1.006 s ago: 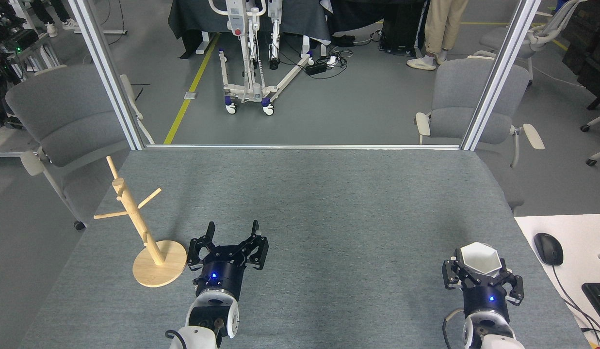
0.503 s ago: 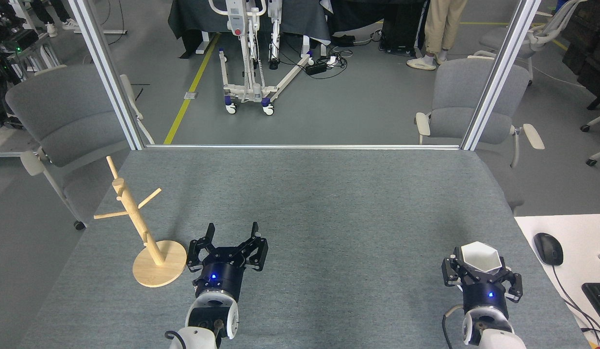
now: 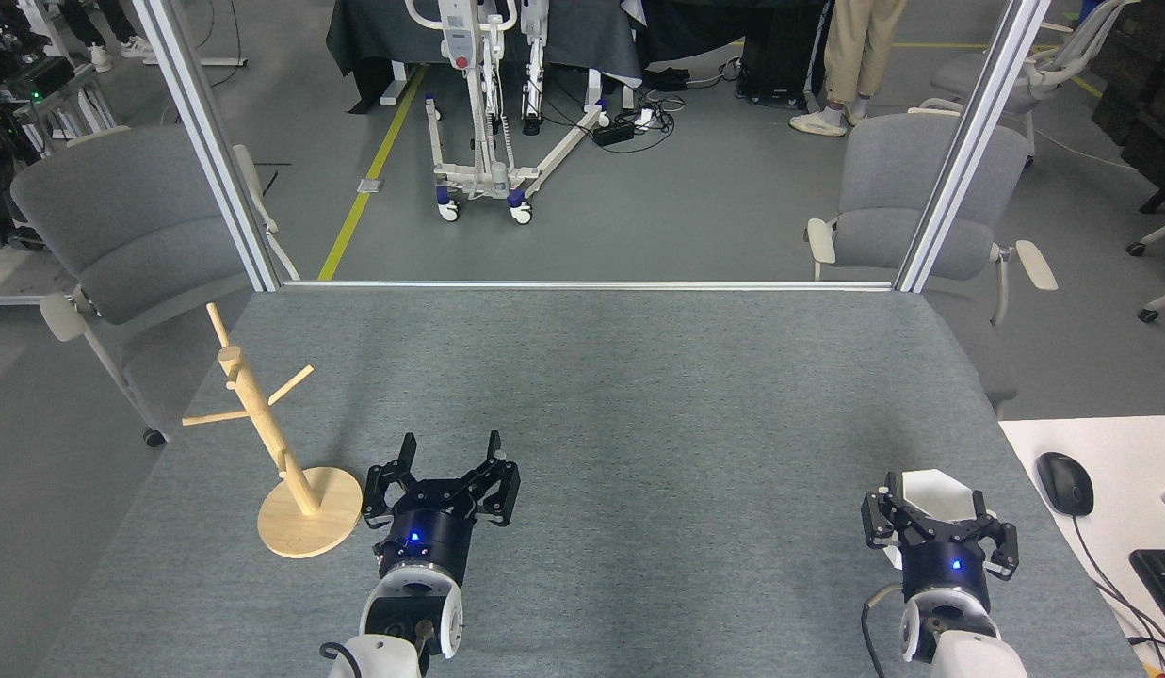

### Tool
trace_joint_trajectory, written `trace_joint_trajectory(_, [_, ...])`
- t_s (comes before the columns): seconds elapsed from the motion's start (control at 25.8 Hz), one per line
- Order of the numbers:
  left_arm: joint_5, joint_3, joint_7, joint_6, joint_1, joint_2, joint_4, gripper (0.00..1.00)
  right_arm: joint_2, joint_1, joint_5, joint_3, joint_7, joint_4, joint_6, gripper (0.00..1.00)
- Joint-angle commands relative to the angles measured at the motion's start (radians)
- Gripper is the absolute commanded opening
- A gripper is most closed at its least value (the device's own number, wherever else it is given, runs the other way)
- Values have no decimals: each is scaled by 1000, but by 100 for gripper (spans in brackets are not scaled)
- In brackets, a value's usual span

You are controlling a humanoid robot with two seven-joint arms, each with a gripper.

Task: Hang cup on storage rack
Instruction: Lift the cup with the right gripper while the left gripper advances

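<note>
Cup (image 3: 935, 492) on grey felt table (image 3: 639, 395)

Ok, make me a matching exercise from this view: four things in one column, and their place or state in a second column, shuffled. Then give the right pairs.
Things:
1. cup
2. storage rack
3. left gripper
4. computer mouse

Places or states:
A. open, holding nothing, just right of the wooden base
B. on the white desk past the grey table's right edge
C. between the right gripper's fingers, near the table's right side
D. standing on the table's left side, pegs bare

Pairs: 1-C, 2-D, 3-A, 4-B
</note>
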Motion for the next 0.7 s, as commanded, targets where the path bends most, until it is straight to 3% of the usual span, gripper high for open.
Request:
trace_joint_trajectory(0.0, [0, 1, 1, 2, -2, 0, 0, 100, -1, 0, -2, 0, 1, 0, -9, 83])
trace_joint_trajectory(0.12, [0, 1, 0, 3, 0, 0, 0, 100, -1, 0, -2, -2, 1, 0, -11, 57])
trace_joint_trajectory(0.31, [0, 1, 0, 5, 0, 0, 1, 100, -4, 1, -1, 0, 2, 0, -40, 38])
trace_joint_trajectory(0.43, [0, 1, 0, 6, -2, 0, 1, 100, -21, 1, -2, -2, 2, 0, -74, 31])
trace_joint_trajectory(0.66, [0, 1, 0, 5, -2, 0, 0, 100, -23, 0, -2, -5, 2, -4, -129, 31])
